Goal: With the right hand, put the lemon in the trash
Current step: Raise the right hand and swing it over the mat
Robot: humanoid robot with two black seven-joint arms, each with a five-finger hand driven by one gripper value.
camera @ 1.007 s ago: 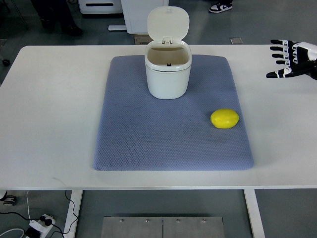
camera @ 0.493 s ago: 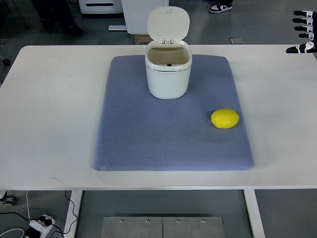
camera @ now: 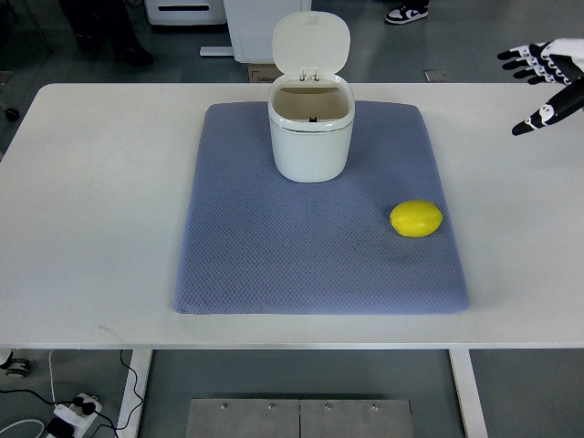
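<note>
A yellow lemon (camera: pixel 416 219) lies on the right part of a blue-grey mat (camera: pixel 274 255). At the mat's far middle stands a white trash bin (camera: pixel 311 137) with its lid flipped up and its inside showing. My right hand (camera: pixel 546 82), black and white, hovers at the far right edge of the picture, well above and to the right of the lemon. Its fingers are spread and hold nothing. The left arm does not show.
The mat lies on a white table (camera: pixel 100 201) with bare surface on both sides. Beyond the table's far edge there is floor, white furniture and a person's shoe (camera: pixel 406 13). Cables lie on the floor at the lower left.
The right hand rose and drew back toward the top right corner, then came down and in again, fingers still spread. The lemon and the bin have not moved.
</note>
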